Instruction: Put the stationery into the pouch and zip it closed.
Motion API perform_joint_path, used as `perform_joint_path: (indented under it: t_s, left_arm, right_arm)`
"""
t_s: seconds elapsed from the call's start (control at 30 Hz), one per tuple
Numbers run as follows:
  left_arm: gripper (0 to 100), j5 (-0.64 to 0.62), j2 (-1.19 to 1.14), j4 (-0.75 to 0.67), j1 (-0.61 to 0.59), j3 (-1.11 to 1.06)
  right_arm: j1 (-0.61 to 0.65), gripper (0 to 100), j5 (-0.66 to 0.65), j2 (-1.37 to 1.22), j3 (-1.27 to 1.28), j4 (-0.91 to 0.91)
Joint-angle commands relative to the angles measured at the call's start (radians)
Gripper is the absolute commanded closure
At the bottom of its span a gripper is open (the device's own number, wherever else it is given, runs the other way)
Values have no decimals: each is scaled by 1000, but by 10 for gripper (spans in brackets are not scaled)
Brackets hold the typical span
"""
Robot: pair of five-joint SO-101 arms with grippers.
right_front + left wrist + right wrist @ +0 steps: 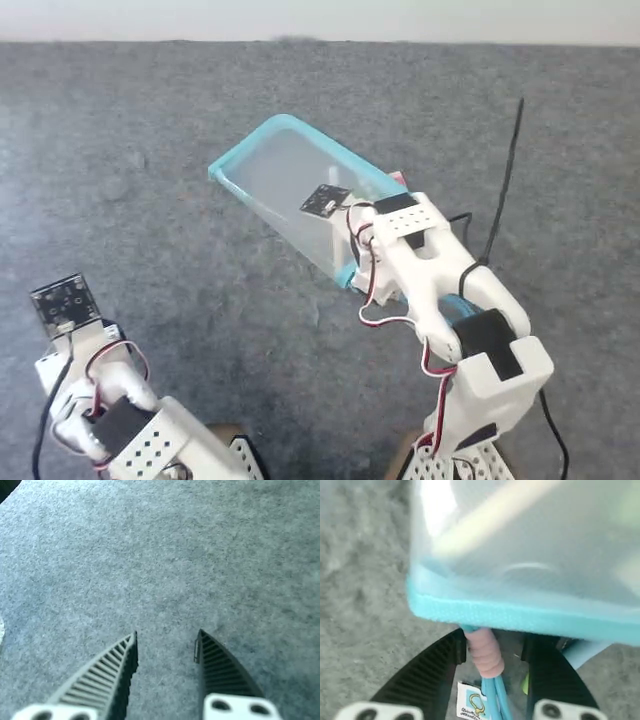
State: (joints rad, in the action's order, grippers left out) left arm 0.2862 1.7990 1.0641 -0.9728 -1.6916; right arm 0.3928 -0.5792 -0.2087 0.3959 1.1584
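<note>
Item 1, right end effector point(495, 636): its jaws are standing apart, gripping nothing, and are straddling the pink zip pull point(485, 652) and a teal cord point(492, 695) with a small white label point(472, 705) beside it

Item 2, zip pull: it is hanging just below the corner of the pouch point(520, 615), lying between the two jaws and closer to one of them. It is looking small, soft and rubbery, and is probably the right place to take hold for zipping

Item 3, pouch: translucent walls with teal edging, lying flat on the grey felt desk point(150, 150) directly beyond the right end effector. A pale stick-like piece of stationery point(485, 515) is showing through the wall, so some contents are already sitting inside. The pouch is likely handling as light and floppy, with slick plastic sides. The fabric edging is offering better purchase, and the far end may be needing a hold against sliding

Item 4, left end effector point(167, 632): open and empty, hanging over bare felt, well apart from the pouch
</note>
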Motion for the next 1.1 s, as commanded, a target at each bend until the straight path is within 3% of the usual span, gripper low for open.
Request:
perform_joint_path:
  t_s: [0.0,0.17,0.37,0.43,0.5,0.63,0.87,1.07]
  left_arm:
    - [823,11,14,9,6,8]
    - [823,11,15,9,6,8]
    - [819,14,20,-34,6,8]
    - [819,68,20,-23,23,35]
    - [818,127,20,23,87,73]
    - [818,130,14,132,281,173]
    - [735,137,11,150,470,302]
    - [727,112,11,180,724,440]
  right_arm:
    - [-38,803,14,-13,-6,-38]
    - [-18,985,21,-41,8,-56]
    - [-27,991,100,56,-18,24]
    - [-24,991,114,159,-20,67]
    - [-18,991,132,278,-11,99]
    - [50,991,141,493,-6,176]
    - [202,991,146,745,-14,272]
    - [272,991,203,857,-14,275]
